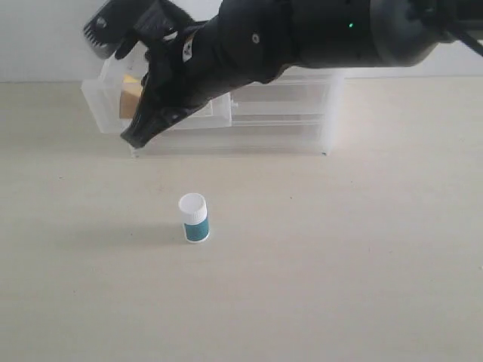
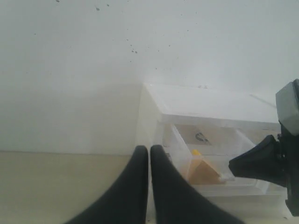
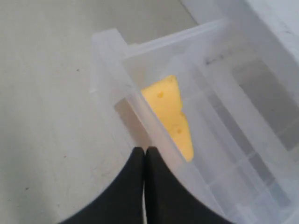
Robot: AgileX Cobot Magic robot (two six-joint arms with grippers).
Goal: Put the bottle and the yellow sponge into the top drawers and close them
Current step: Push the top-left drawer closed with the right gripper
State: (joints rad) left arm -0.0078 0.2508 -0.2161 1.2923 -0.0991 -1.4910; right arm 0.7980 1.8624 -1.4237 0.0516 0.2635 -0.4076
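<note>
The pale table point(image 1: 339, 264) fills most of the exterior view, with a white wall point(image 1: 45, 38) behind it. The black right arm point(image 1: 302, 34) stretches from the upper right across the middle and slopes down to the left, in front of the unit point(image 1: 332, 113), a clear plastic chest at the back of the table.

The left top drawer point(image 1: 102, 105) is pulled out toward the front. The right top drawer point(image 1: 283, 96) sits flush in the unit.

The right gripper point(image 3: 145, 150) is clenched, its two black fingers pressed together with nothing between them. Its tip is low at the front wall of the open drawer; whether it touches the plastic cannot be told. The left gripper point(image 2: 149, 148) is likewise squeezed tight and empty, off to the side of the unit and apart from it.

The sponge point(image 3: 173, 116) lies inside the left top drawer, against its front wall.

The bottle point(image 1: 195, 219) stands upright on the table with its cap on, well in front of the unit and clear of both grippers.
</note>
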